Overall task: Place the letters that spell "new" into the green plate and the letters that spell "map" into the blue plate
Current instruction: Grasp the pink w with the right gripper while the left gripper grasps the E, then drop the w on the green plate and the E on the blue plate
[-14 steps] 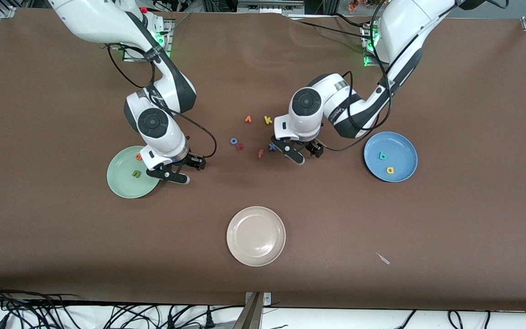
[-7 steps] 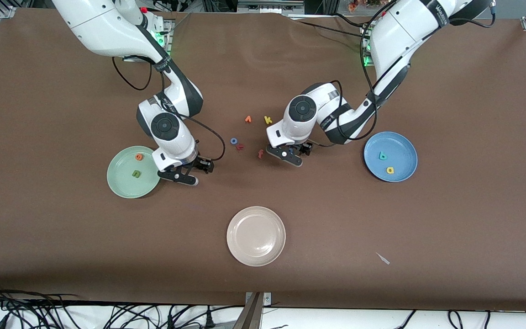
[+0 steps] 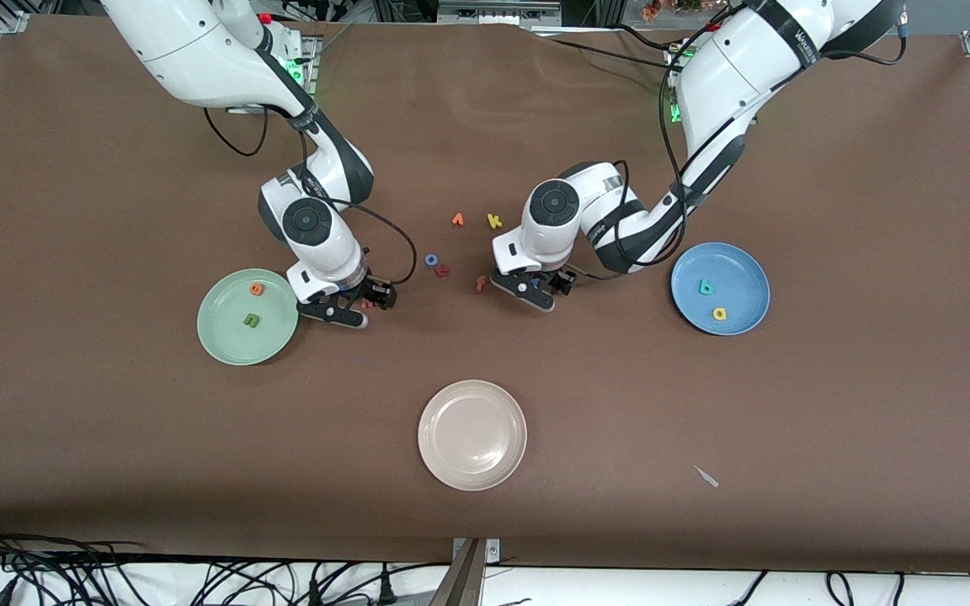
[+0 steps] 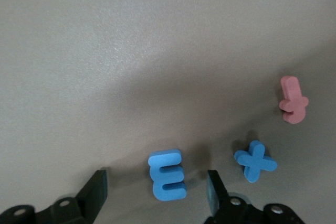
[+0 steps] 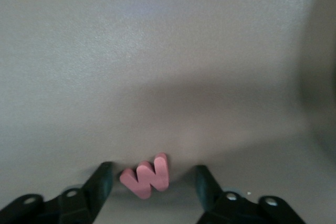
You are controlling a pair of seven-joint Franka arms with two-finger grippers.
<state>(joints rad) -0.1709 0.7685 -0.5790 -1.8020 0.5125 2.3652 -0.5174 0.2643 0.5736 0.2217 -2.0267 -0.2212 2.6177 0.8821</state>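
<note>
Left wrist view: left pincer (image 4: 156,195) spread w/ light-blue m (image 4: 167,174) lying flat on tabletop (image 4: 157,51) btwn its fingers, untouched, long axis crosswise to the gap. Right pincer (image 5: 152,190) spread around salmon w (image 5: 146,175), tilted, beside green plate (image 3: 224,337).

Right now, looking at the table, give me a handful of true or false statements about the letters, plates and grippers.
1. The green plate holds two letters. True.
2. The pink w lies in the green plate. False: it lies on the table between the right gripper's open fingers.
3. The left gripper straddles the light-blue m. True.
4. The cream plate holds a letter. False: nothing lies in it.
</note>
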